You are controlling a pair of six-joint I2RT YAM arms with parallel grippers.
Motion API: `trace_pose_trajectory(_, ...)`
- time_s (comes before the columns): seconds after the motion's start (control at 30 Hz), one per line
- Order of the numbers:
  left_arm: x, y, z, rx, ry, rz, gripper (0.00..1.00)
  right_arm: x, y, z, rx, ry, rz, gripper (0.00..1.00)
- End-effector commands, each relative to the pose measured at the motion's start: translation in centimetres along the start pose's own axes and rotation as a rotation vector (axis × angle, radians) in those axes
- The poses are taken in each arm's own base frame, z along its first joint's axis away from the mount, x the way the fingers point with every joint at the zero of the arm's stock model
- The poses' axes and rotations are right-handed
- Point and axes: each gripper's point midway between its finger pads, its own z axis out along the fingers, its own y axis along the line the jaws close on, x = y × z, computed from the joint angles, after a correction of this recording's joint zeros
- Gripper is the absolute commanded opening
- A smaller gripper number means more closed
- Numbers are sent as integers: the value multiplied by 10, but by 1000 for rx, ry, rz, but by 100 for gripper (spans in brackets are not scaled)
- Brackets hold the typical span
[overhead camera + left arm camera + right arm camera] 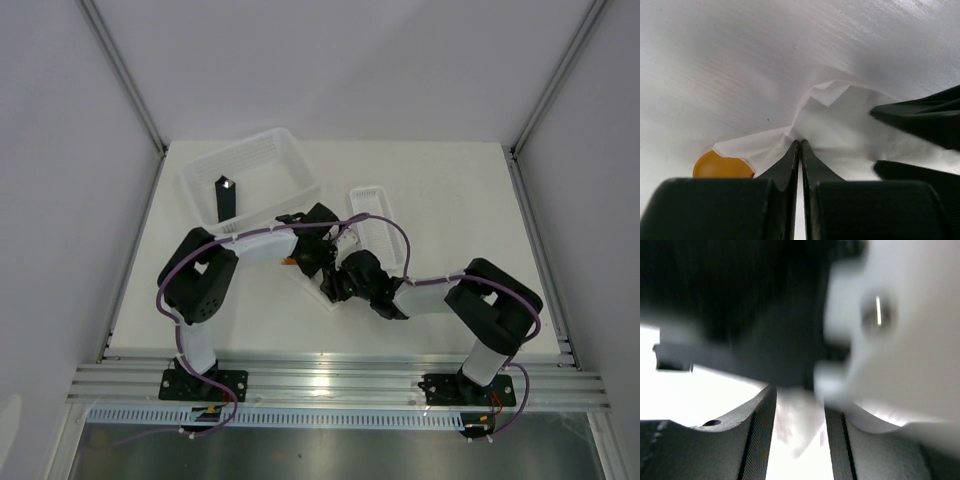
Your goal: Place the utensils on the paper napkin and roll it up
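The paper napkin (840,125) lies crumpled at the table's middle, mostly hidden under both grippers in the top view (330,298). My left gripper (800,143) is shut on the napkin's far edge and shows in the top view (318,250). An orange spoon bowl (722,167) pokes out from under the napkin to the left, seen as an orange speck in the top view (287,262). The fork and knife are hidden. My right gripper (797,440) faces the left one (340,282), jaws apart with a blurred napkin fold (797,420) between them. Its fingers (920,117) reach in over the napkin.
A large white slotted basket (270,160) holding a black upright block (226,200) stands at the back left. A narrow white ribbed tray (372,205) lies just behind the grippers. The left arm's body fills the top of the right wrist view.
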Motion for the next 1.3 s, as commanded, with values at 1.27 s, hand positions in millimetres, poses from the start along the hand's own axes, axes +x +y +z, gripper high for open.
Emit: trace_pose_trajectory(1.27,11,-6,6,62,32,-107,5,93,-10,-19,0,376,260,15)
